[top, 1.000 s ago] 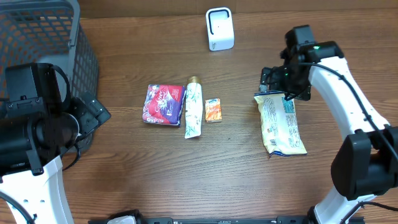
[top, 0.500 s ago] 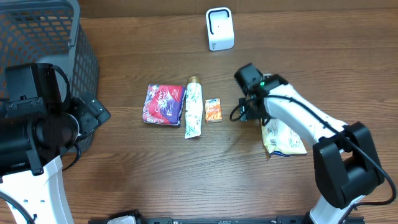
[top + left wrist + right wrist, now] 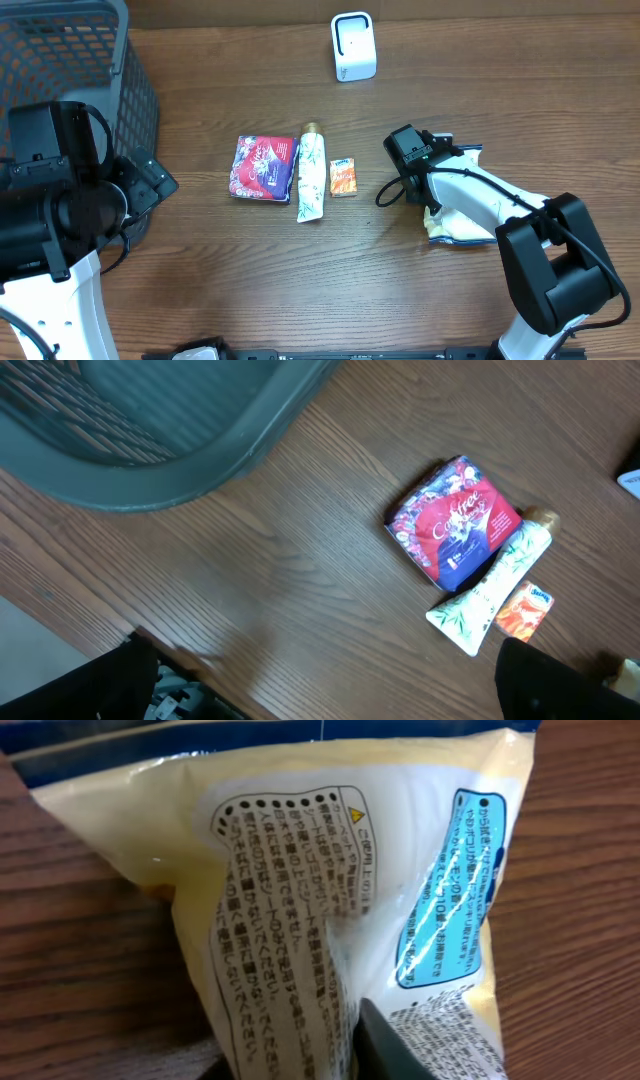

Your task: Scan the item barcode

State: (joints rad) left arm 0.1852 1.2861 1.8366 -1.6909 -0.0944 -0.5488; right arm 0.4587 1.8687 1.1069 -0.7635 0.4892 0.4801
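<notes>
The right hand (image 3: 300, 1055) is clenched on just a puckered fold of the cream cleaning-sheet pack (image 3: 458, 228) at 3 o'clock on the counter (image 3: 540, 80), so the slick film may slip out or crease over the barcode before reaching the white scanner (image 3: 353, 46) at 12 o'clock.

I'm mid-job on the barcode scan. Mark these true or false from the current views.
1. The right gripper is closed on the yellow cleaning-sheet pack. True.
2. The tube lies between the red packet and the small orange sachet. True.
3. The white scanner sits inside the basket. False: it stands on the table at the far edge, apart from the basket.
4. The left gripper holds the red packet. False: it is open and empty, and the packet lies on the table beside the tube.
</notes>
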